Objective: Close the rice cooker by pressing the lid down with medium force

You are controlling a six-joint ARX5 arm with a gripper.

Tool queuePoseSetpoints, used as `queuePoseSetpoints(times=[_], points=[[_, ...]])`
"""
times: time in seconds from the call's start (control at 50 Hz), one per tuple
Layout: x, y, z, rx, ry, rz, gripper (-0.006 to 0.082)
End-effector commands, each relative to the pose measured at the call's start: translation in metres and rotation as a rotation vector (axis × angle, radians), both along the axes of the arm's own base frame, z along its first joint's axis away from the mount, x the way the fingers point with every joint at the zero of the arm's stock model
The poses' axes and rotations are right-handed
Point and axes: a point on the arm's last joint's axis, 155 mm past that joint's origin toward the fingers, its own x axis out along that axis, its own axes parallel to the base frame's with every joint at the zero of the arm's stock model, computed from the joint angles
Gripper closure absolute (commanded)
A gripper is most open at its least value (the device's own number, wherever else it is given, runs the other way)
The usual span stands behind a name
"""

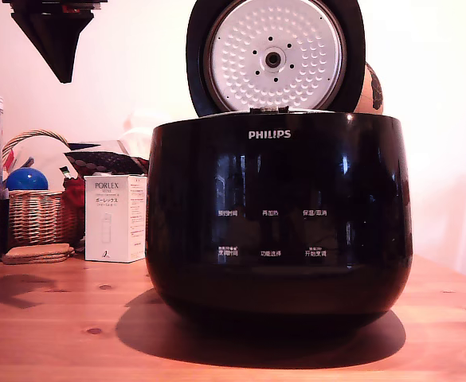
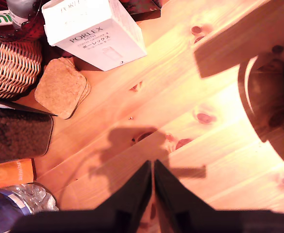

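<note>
With its round black lid point(image 1: 275, 56) standing open, the glossy black rice cooker point(image 1: 279, 219) is being left unpressed while the black gripper point(image 2: 153, 180), fingers together, is being held high at the exterior view's far left, clear of it.

A low camera set at tabletop point(image 1: 49, 318) height faces the front of the rice cooker point(image 1: 279, 215) head-on and close, its raised lid point(image 1: 274, 56) partly cut off by the frame's upper edge. The wrist camera looks steeply down past the black hand point(image 2: 153, 182) from well above the wooden boards. Both views take in the white Porlex box point(image 1: 115, 217) point(image 2: 93, 30), the cork coasters point(image 1: 37, 253) point(image 2: 60, 87) and the wicker basket point(image 1: 37, 211) point(image 2: 8, 65).
</note>
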Motion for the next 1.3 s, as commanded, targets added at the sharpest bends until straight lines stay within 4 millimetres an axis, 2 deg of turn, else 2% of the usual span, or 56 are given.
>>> queuePoseSetpoints(times=[0.0,0.46,0.62,0.74,0.86,1.0,1.08,1.14,1.24,1.28], points=[[0.002,0.006,0.018,-0.024,-0.059,0.019,0.0786],[0.002,0.006,0.019,-0.025,-0.062,0.019,0.0786],[0.011,0.005,0.025,-0.033,-0.103,0.019,0.0786],[0.023,0.014,0.031,-0.027,-0.151,0.037,0.0786],[0.041,0.027,0.045,-0.028,-0.232,0.074,0.0786],[0.07,0.031,0.073,-0.085,-0.383,0.1,0.0786],[0.083,0.015,0.092,-0.165,-0.467,0.053,0.0787],[0.088,0.006,0.102,-0.204,-0.504,0.026,0.0788],[0.092,-0.02,0.117,-0.317,-0.545,-0.061,0.0788],[0.094,-0.023,0.124,-0.335,-0.572,-0.071,0.0788]])
